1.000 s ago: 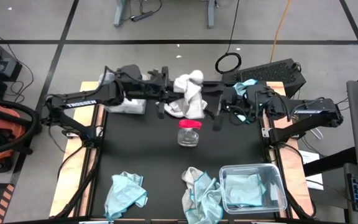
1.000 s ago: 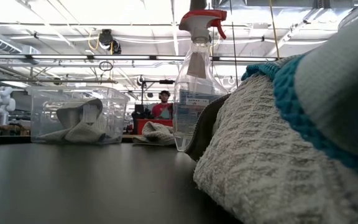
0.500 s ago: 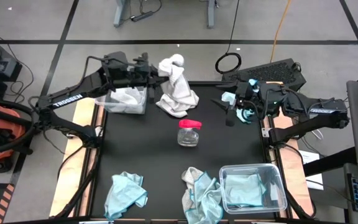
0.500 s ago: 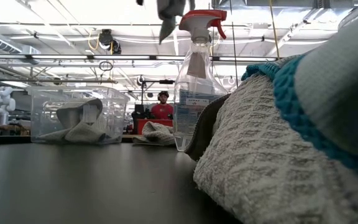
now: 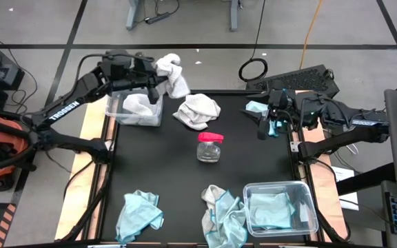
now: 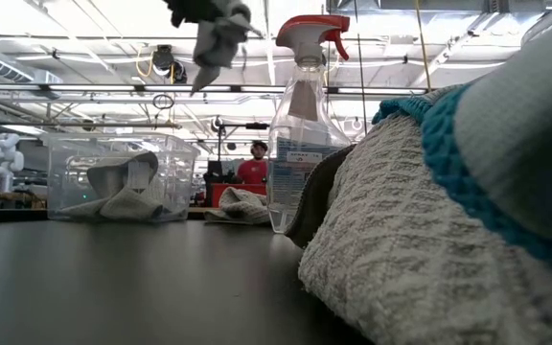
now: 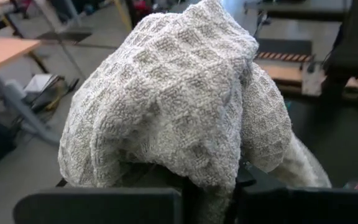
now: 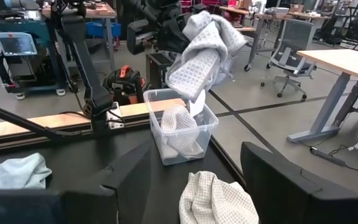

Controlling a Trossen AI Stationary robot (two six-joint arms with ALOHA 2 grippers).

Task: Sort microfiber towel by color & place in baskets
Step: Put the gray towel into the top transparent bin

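White cloth (image 5: 171,74) hangs bunched from the left gripper (image 5: 154,77), clamped shut on it just above the far-left bin (image 5: 135,110), which holds another white cloth. Right of that bin lies a third white cloth (image 5: 197,110). Farther right, the right gripper (image 5: 267,124) hovers open, empty.

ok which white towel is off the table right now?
The white towel hanging from the left tool, above the bin at the table's far left. The other loose white towel lies on the mat beside that bin.
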